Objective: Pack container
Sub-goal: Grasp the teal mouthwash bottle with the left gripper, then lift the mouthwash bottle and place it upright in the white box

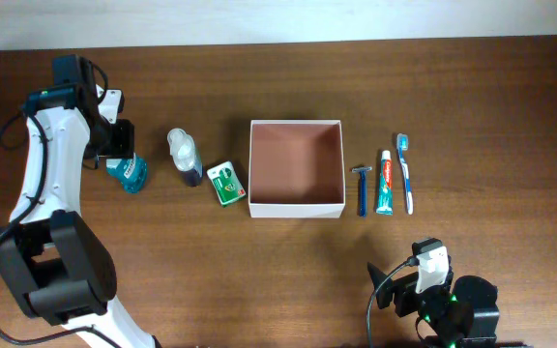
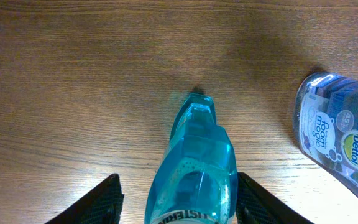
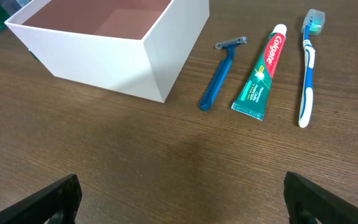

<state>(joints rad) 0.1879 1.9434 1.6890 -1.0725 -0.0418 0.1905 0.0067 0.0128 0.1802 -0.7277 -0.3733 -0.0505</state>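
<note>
The container (image 1: 296, 207) is a white-walled square box with a pinkish-brown floor. It stands empty at the table's middle and also shows in the right wrist view (image 3: 98, 62). My left gripper (image 1: 117, 147) is open, with its fingers (image 2: 178, 202) on either side of a blue mouthwash bottle (image 2: 194, 168) that stands at the far left (image 1: 131, 175). My right gripper (image 1: 424, 280) is open and empty (image 3: 182, 199) over bare table near the front right.
A Dettol bottle (image 1: 186, 158) (image 2: 337, 134) and a green soap box (image 1: 226, 184) lie left of the container. A blue razor (image 1: 362, 188) (image 3: 219, 81), a toothpaste tube (image 1: 385, 184) (image 3: 263, 74) and a toothbrush (image 1: 406, 174) (image 3: 307, 74) lie right of it.
</note>
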